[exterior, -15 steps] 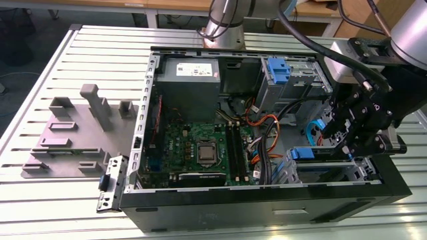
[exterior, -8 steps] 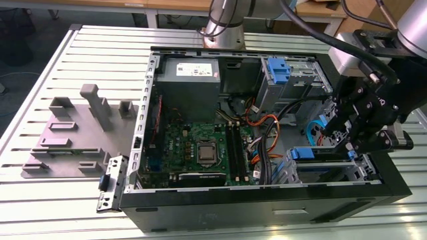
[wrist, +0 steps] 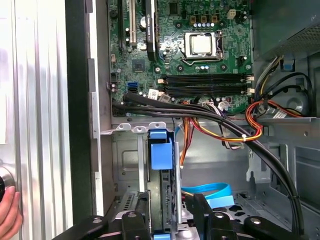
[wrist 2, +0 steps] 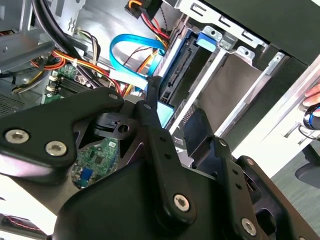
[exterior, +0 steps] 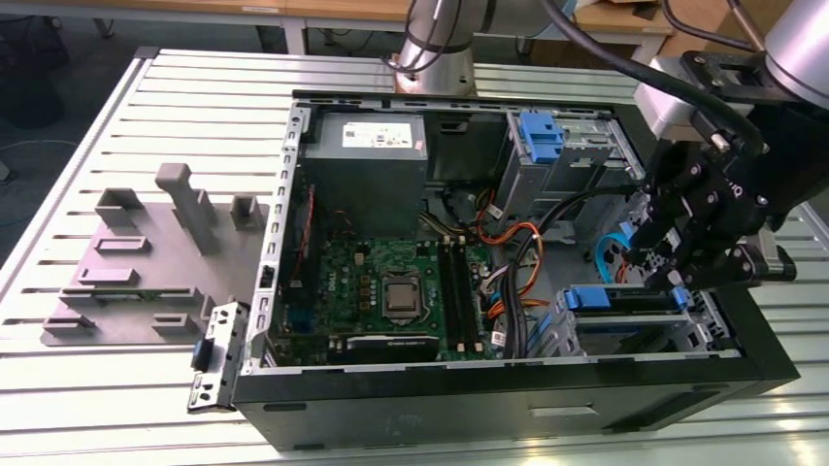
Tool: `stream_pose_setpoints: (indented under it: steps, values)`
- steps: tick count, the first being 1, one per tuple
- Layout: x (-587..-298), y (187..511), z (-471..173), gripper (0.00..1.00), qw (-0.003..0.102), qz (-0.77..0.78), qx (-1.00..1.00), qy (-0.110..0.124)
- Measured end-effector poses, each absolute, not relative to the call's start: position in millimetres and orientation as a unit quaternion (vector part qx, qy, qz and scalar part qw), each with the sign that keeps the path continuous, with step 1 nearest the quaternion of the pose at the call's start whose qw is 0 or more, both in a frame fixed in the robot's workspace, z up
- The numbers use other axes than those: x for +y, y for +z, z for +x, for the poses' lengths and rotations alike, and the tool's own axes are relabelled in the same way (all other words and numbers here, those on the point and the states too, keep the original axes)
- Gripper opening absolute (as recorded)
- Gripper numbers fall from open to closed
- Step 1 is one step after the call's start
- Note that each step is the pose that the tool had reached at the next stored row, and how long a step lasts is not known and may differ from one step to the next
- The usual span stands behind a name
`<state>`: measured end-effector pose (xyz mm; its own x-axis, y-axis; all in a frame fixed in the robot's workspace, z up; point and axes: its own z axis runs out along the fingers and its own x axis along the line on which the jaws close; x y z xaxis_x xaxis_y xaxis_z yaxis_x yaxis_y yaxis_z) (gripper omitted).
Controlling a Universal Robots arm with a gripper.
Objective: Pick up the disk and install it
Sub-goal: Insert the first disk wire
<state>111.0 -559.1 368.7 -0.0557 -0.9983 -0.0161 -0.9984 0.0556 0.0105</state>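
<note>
- On the exterior view's left, a grey fixture [exterior: 143,262] is lying on the slatted table [exterior: 78,408], well apart from the work.
- In the middle, the open computer case [exterior: 518,393] is being viewed from above. Its power supply [exterior: 369,146] and motherboard [exterior: 388,291] are exposed and nothing is touching them.
- Toward the exterior view's right, a second blue carrier [exterior: 538,131] is sitting in the upper bay, well apart from the gripper [exterior: 667,277].
- Below it, the disk [exterior: 599,299] is sitting on edge in the lower drive bay [wrist: 125,160], between the bay's metal rails. In the first wrist view its blue tab [wrist: 161,155] is pointing toward the motherboard.
- In both wrist views the gripper [wrist: 167,215] [wrist 2: 172,112] is being held right at the disk's [wrist 2: 175,75] near end. Whether it is clamped on the disk or parted from it cannot be told.
- The pick-up is judged done, and the installing step is judged to be the one in hand, with the disk already well inside the bay.
- Seating it is judged to call for a straight push along the rails, with the disk kept square. The blue flat cable [wrist 2: 132,42] and the orange wires [wrist: 250,132] just beside the bay need to be kept clear.
- A person's hand [wrist: 7,215] is resting outside the case wall in the first wrist view.
</note>
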Motion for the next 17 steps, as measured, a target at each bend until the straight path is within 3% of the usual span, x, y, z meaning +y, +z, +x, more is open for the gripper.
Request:
stream_pose_setpoints:
  steps: [17]
  values:
    - [-552.9,352.9,112.7,0.48,0.002,-0.687,0.727,0.009]
